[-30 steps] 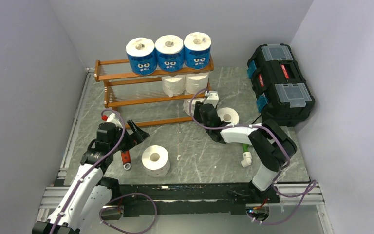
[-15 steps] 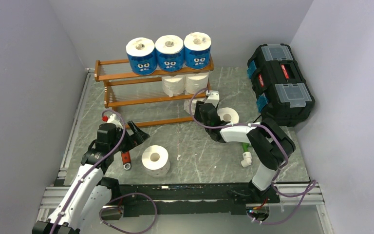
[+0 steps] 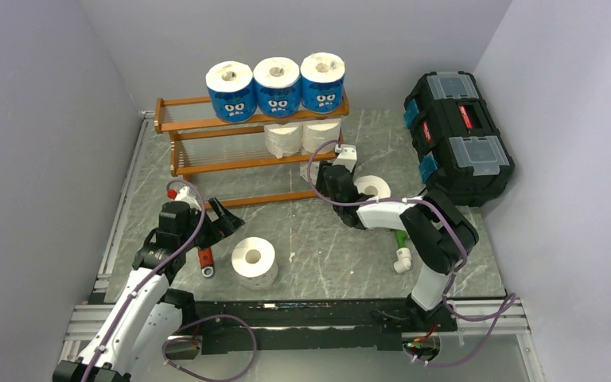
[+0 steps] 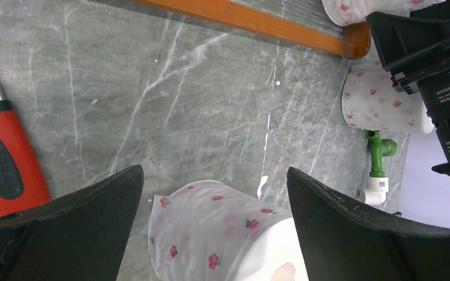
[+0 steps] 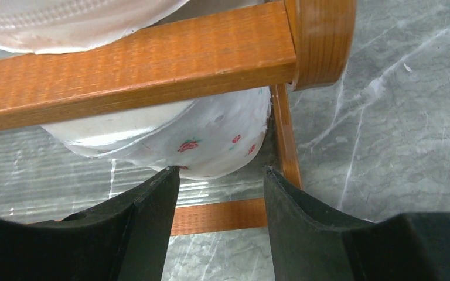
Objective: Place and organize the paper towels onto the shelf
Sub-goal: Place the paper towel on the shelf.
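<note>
The shelf (image 3: 207,165) carries three blue-wrapped paper towels (image 3: 277,85) on its top tier and two white rolls (image 3: 302,137) on the middle tier. A flowered roll (image 5: 211,137) lies at the right end of the bottom tier. My right gripper (image 5: 220,171) is open just in front of it, nothing between the fingers; in the top view the right gripper (image 3: 324,171) is at the shelf's right end. Another roll (image 3: 373,189) stands on the table beside that arm. My left gripper (image 4: 214,172) is wide open near a flowered roll (image 4: 222,234), not touching it.
A black toolbox (image 3: 456,131) sits at the back right. A red-handled wrench (image 3: 204,259) lies by the left gripper (image 3: 224,219). A green and white pipe fitting (image 3: 401,251) lies near the right arm's base. Walls close in the left, back and right.
My right gripper has crept a little further toward the shelf's bottom tier. The left arm and the rolls have not moved.
</note>
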`<action>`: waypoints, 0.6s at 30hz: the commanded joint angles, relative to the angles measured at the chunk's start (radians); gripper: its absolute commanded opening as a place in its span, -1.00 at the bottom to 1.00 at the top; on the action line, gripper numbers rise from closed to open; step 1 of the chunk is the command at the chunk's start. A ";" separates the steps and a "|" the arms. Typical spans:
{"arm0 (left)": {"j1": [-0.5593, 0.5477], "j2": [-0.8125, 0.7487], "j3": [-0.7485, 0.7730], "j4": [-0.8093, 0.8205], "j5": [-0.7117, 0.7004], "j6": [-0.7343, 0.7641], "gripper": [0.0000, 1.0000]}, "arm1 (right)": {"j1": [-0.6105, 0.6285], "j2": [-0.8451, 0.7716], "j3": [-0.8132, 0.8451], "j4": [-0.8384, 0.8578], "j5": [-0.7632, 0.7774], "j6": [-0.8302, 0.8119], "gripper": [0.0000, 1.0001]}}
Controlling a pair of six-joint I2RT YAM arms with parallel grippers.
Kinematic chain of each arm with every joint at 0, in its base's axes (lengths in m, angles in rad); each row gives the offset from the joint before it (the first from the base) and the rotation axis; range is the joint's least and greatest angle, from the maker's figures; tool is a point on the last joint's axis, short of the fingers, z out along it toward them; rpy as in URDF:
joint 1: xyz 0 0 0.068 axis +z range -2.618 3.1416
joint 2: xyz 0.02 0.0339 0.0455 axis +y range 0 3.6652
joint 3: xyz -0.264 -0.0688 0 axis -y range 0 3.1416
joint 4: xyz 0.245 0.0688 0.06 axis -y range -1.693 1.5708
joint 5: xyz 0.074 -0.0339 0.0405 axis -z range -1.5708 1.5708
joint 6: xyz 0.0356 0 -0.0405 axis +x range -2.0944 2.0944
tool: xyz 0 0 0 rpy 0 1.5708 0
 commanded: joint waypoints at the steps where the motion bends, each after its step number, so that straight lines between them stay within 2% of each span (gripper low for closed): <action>1: -0.002 -0.006 0.006 0.026 0.017 0.006 0.99 | -0.009 0.009 0.043 0.029 0.038 -0.007 0.15; 12: -0.002 -0.007 0.002 0.032 0.024 0.005 0.98 | -0.005 -0.050 0.016 -0.017 0.001 -0.034 0.19; 18: -0.002 -0.012 0.012 0.033 0.023 0.001 0.98 | 0.024 -0.164 -0.008 -0.083 -0.063 -0.081 0.24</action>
